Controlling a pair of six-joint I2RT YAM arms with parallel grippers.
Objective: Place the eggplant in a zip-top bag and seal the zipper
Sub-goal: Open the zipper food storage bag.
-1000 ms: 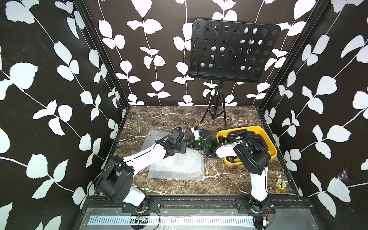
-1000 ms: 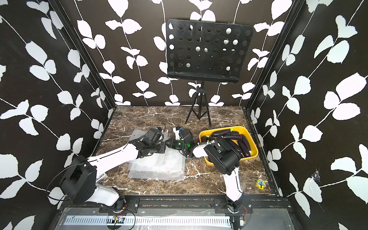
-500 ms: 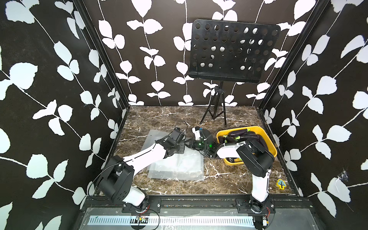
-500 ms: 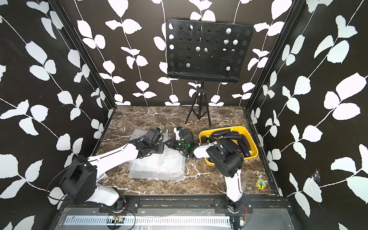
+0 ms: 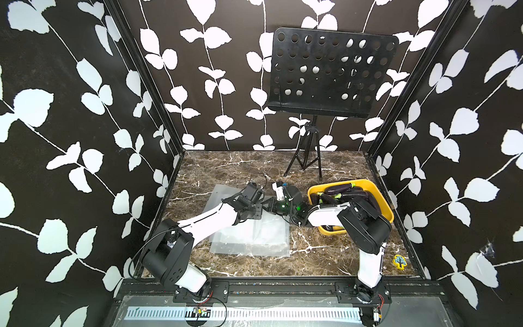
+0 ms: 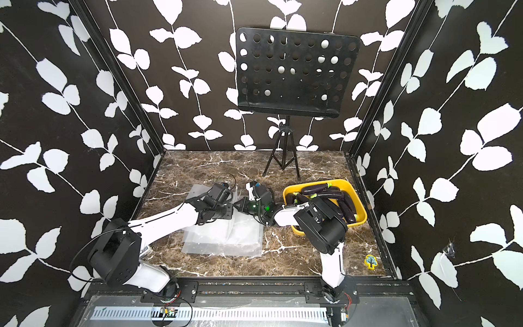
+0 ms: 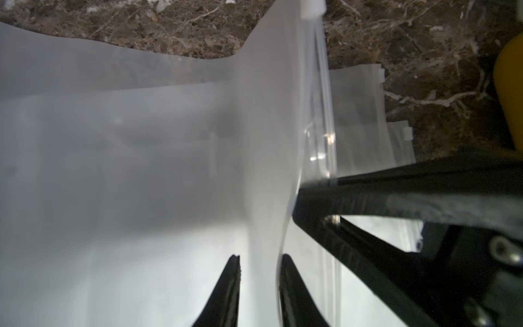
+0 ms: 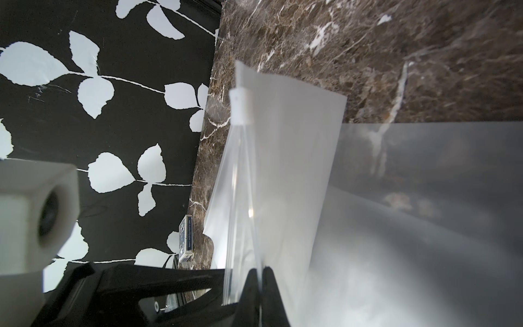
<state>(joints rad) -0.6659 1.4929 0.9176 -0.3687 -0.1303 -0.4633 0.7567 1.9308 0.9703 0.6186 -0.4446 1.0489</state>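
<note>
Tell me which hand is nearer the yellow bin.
Right. The right hand pinches the bag on the side toward the yellow bin; the left hand sits just beyond, farther away.

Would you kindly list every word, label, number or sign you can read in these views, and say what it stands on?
Small blue box on the table: white print along its edge, too small to read.
Yellow sticker: a tree picture, no words.
Zip-top bag, yellow bin: no lettering visible.
</note>
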